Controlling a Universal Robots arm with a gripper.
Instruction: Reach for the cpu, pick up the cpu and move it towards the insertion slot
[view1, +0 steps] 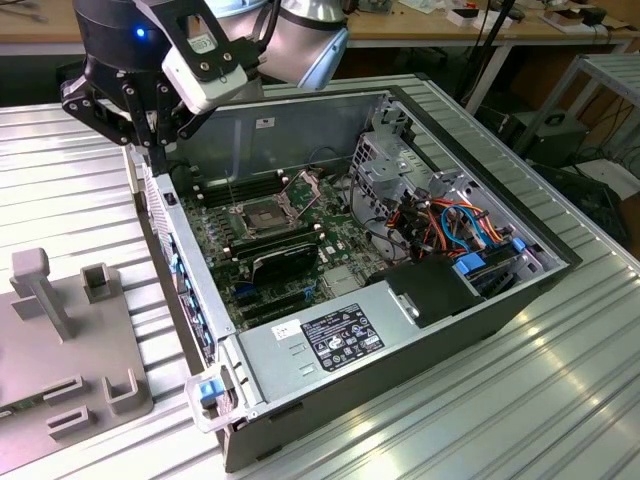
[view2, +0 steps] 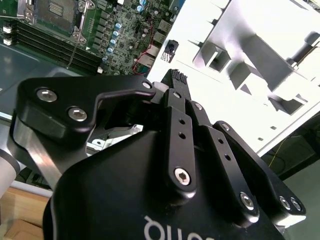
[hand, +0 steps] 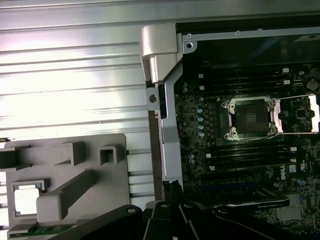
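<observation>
In the exterior view, the gripper (view1: 160, 145) is poised over the left rim of the open computer case (view1: 310, 125). The grey fixture (view1: 70, 350) lies to the exterior view's left and the insertion slot (view1: 262, 215) to its right.

In the second wrist view, the fingertips (view2: 175, 75) are drawn together with nothing held.

In the first wrist view, the cpu (hand: 25, 200) is seated in a fixture pocket, presumably so it is kept square for pickup. Its face is too bright to make out.

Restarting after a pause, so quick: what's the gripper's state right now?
Gripper: closed, fingertips together, holding nothing, above the side wall of the computer case.
</observation>
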